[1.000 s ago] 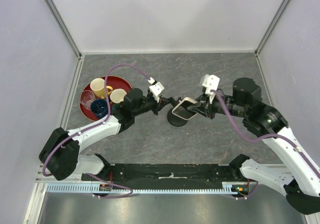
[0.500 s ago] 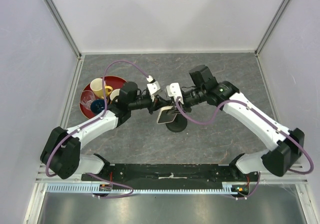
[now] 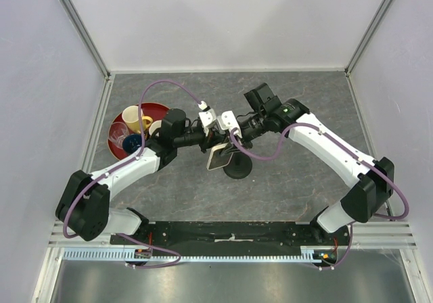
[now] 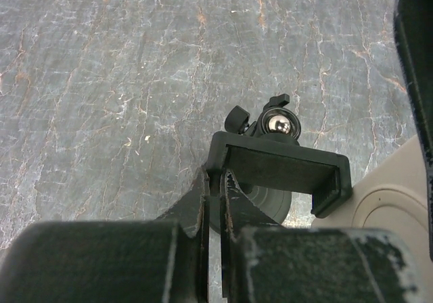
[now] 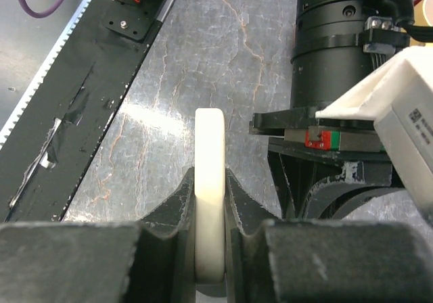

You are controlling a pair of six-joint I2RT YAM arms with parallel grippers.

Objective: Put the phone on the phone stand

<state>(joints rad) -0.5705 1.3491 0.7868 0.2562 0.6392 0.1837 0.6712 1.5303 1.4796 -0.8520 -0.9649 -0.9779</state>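
Moved leftward since earlier, right gripper [image 5: 210, 195] is carrying the phone [image 5: 210, 141], clenched edgewise, while left gripper [image 4: 215, 198] is seemingly pinching the phone stand [image 4: 281, 171] by its cradle; seating next is calling for squaring phone to cradle.

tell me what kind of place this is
Probably a robot lab test cell: white walls on an aluminium frame enclose the tabletop, two arms are bolted at its near edge, and the props are a phone, phone stand and tray of cups.
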